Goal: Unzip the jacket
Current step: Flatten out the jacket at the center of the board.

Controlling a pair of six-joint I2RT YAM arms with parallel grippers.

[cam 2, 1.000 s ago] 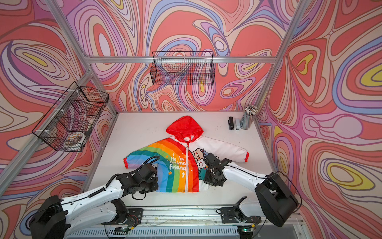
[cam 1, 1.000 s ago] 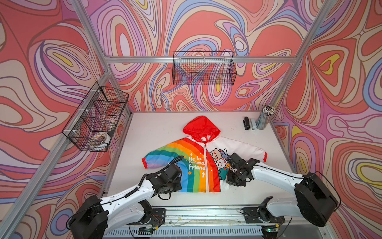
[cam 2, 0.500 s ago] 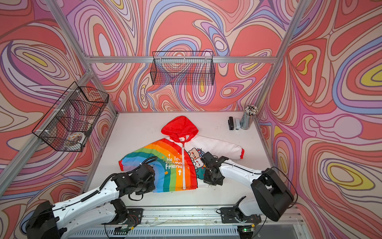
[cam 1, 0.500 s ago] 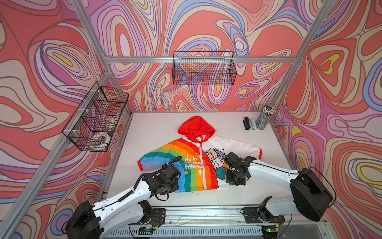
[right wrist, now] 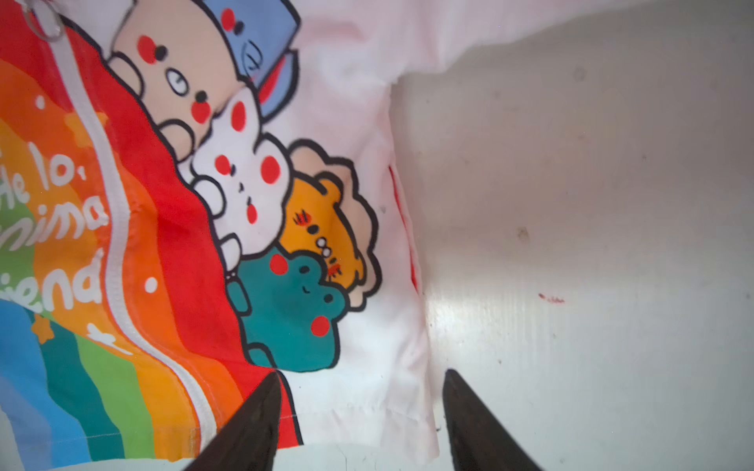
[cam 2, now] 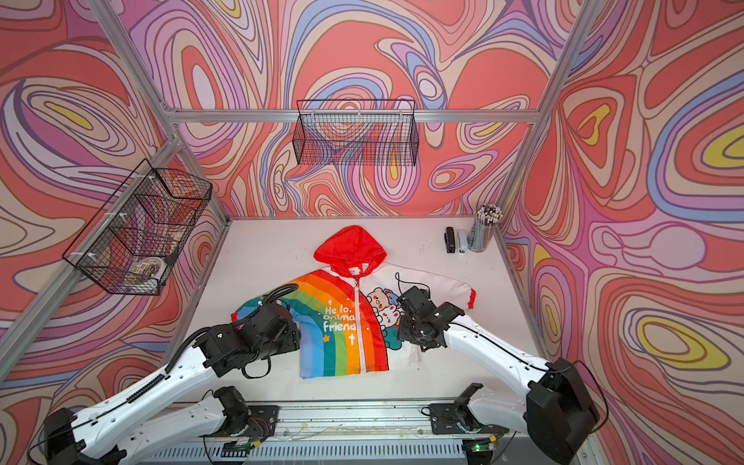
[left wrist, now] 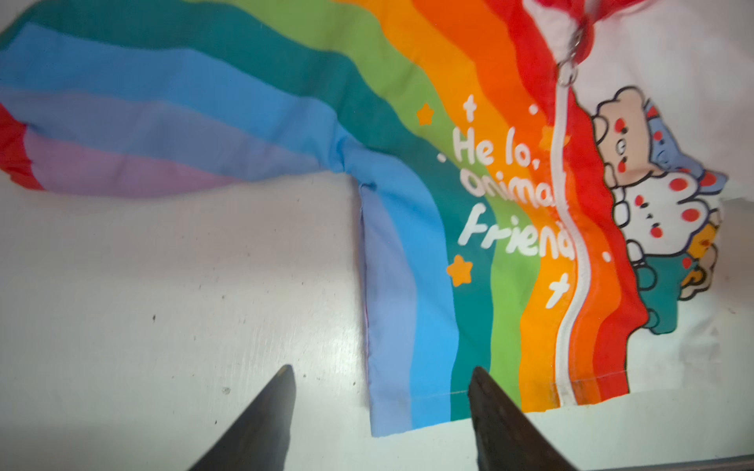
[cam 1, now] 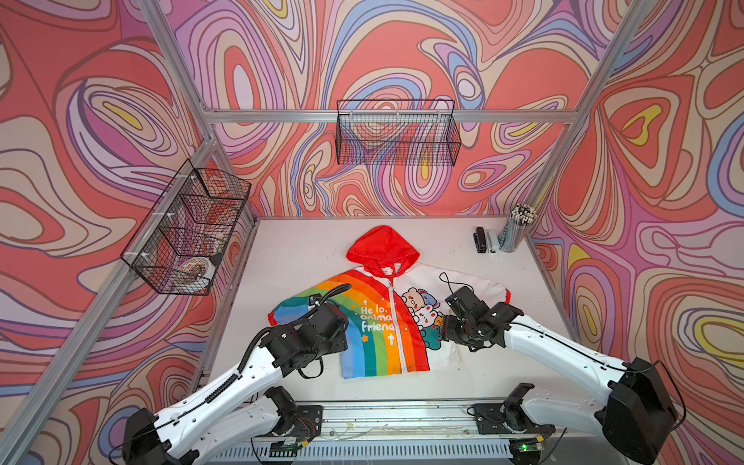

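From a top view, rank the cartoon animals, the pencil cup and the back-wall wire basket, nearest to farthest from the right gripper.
1. cartoon animals: printed on the white half of the jacket, right beside the right gripper.
2. pencil cup: in the far right corner of the table.
3. wire basket: hung on the back wall, above the table.

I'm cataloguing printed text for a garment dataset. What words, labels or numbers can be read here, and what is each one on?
"He lo," is the top line of white lettering on the rainbow half of the jacket.
"animal" is the second line, and its end runs into the zipper.
"friend" is the third line, also meeting the zipper.
Neck label: too small to read.
No other readable text shows in any view.
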